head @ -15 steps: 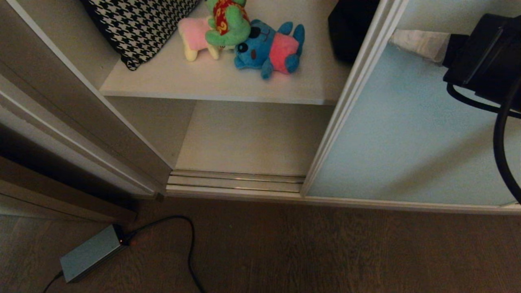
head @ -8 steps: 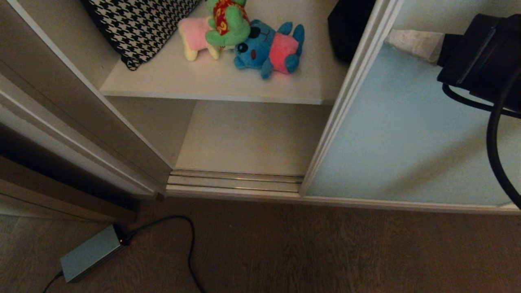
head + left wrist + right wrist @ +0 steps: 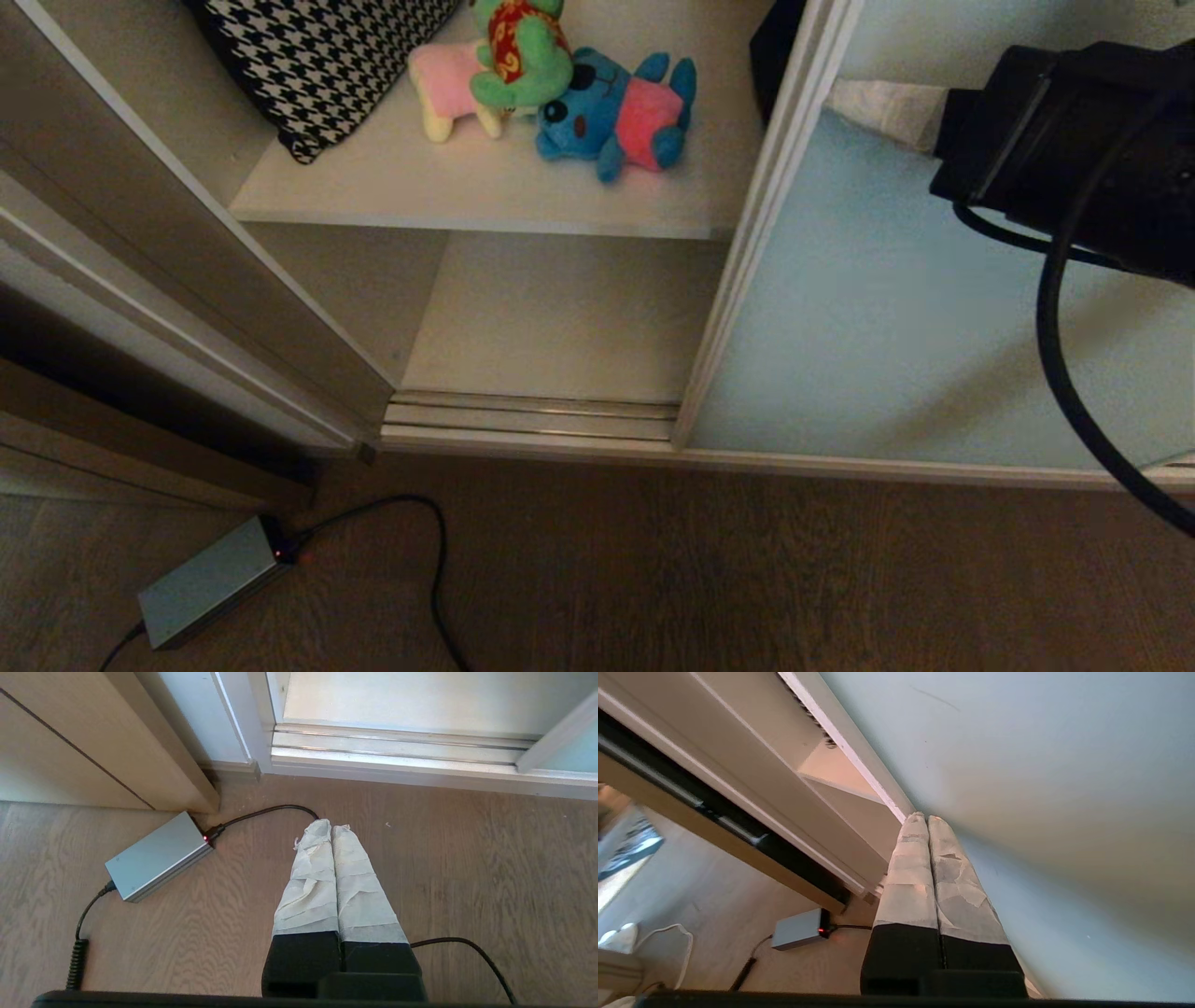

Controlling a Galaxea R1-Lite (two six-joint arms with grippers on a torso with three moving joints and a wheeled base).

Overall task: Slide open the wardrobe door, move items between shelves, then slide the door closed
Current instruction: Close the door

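Observation:
The sliding wardrobe door (image 3: pixel 896 308), pale blue-green glass in an off-white frame, covers the right part of the opening. My right gripper (image 3: pixel 840 93) is shut with nothing in it, its taped fingertips pressed on the glass just beside the door's frame (image 3: pixel 887 800), as the right wrist view (image 3: pixel 923 817) shows. On the upper shelf (image 3: pixel 467 201) lie a blue plush (image 3: pixel 611 112) with a pink back and a pale yellow and pink plush (image 3: pixel 443 89), with a green toy (image 3: pixel 523 51) on top. The lower shelf (image 3: pixel 569 317) is bare. My left gripper (image 3: pixel 331 827) hangs shut and empty over the floor.
A houndstooth cushion (image 3: pixel 317 56) leans at the back left of the upper shelf. A grey power brick (image 3: pixel 205 579) with a black cable (image 3: pixel 434 560) lies on the wood floor. The door track (image 3: pixel 532 415) runs along the wardrobe's front.
The door has slid left, narrowing the opening and hiding most of the dark object behind its edge. My right arm has moved left with it, tips on the glass.

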